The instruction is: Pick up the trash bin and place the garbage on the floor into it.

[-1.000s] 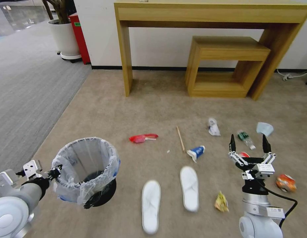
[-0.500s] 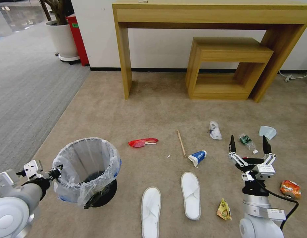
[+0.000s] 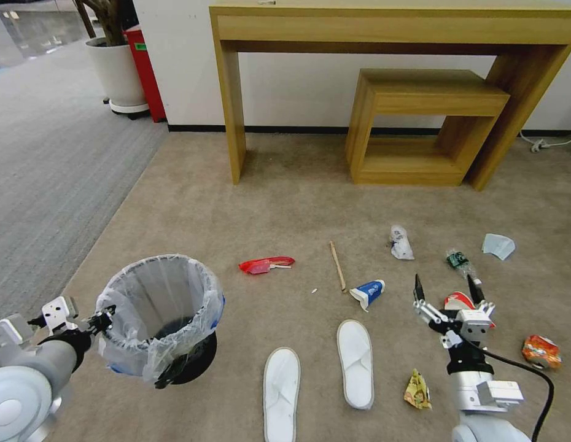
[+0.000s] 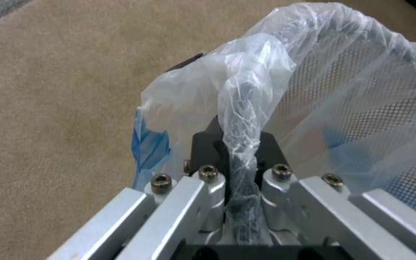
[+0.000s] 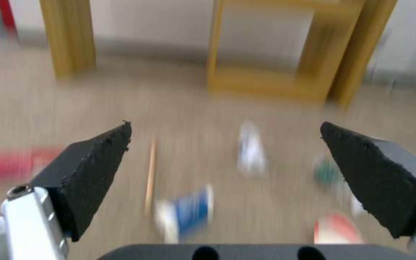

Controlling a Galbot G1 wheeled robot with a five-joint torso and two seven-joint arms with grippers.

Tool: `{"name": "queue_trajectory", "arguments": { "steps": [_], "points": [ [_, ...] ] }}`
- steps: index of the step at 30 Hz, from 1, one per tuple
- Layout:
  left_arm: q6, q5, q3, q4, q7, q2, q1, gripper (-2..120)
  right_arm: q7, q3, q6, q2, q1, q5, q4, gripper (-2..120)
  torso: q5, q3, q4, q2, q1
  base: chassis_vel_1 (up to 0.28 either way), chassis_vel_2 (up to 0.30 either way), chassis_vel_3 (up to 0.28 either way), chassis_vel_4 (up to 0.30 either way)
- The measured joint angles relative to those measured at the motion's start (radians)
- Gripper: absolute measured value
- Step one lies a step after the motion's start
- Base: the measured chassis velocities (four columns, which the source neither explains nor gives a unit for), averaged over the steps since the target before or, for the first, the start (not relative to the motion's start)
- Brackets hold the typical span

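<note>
Descent is what we see: our right hand [image 3: 446, 290], fingers apart, has dropped toward the red-white cup [image 3: 460, 301] at lower right, while our left hand [image 3: 98, 322] stays clamped on the trash bin [image 3: 159, 319].

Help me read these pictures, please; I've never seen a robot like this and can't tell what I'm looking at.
It is a wheeled robot with two arms. The wide picture comes from its head, looking down at a beige carpet. The other two come from cameras on its wrists.

The left gripper is shut on the rim of a black trash bin lined with a clear plastic bag. The right gripper is open and empty, hanging over the litter near a red-white cup.

On the carpet lie two white slippers, a blue-white cup, a wooden stick, a red wrapper, a small bottle, a blue mask and an orange can.
</note>
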Motion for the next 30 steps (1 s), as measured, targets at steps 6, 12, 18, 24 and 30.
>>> {"name": "queue_trajectory", "arguments": {
  "steps": [6, 12, 18, 24, 30],
  "points": [
    [0.0, 0.016, 0.01, 0.001, 0.0, 0.0, 0.0, 3, 0.114, -0.084, -0.384, -0.194, 0.021, 0.282, 0.003, 100, 0.0003, 0.0, 0.0001, 0.0, 0.0, 0.0, 0.0, 0.0, 0.0],
    [0.0, 0.016, -0.002, -0.002, 0.001, 0.0, 0.004, 3, 0.212, -0.134, -0.608, -0.241, 0.109, 0.495, -0.025, 100, 0.0003, 0.0, 0.0002, 0.0, 0.0, 0.0, 0.0, 0.0, 0.0],
    [0.0, 0.013, -0.015, 0.008, 0.006, 0.003, 0.006, 3, 0.255, -0.183, -0.736, -0.288, 0.147, 0.508, -0.128, 100, 0.0003, 0.0, -0.0002, 0.0, 0.0, 0.0, 0.0, 0.0, 0.0],
    [-0.001, 0.025, 0.005, 0.018, 0.011, 0.001, 0.003, 3, 0.217, -0.208, -0.754, -0.316, 0.217, 0.446, -0.274, 100, 0.0001, 0.0, 0.0002, 0.0, 0.0, 0.0, 0.0, 0.0, 0.0],
    [-0.001, 0.032, 0.014, 0.019, 0.012, 0.0, 0.0, 3, 0.168, -0.228, -0.754, -0.306, 0.244, 0.443, -0.369, 100, 0.0001, 0.0, -0.0001, 0.0, 0.0, 0.0, 0.0, 0.0, 0.0]
  ]
}}
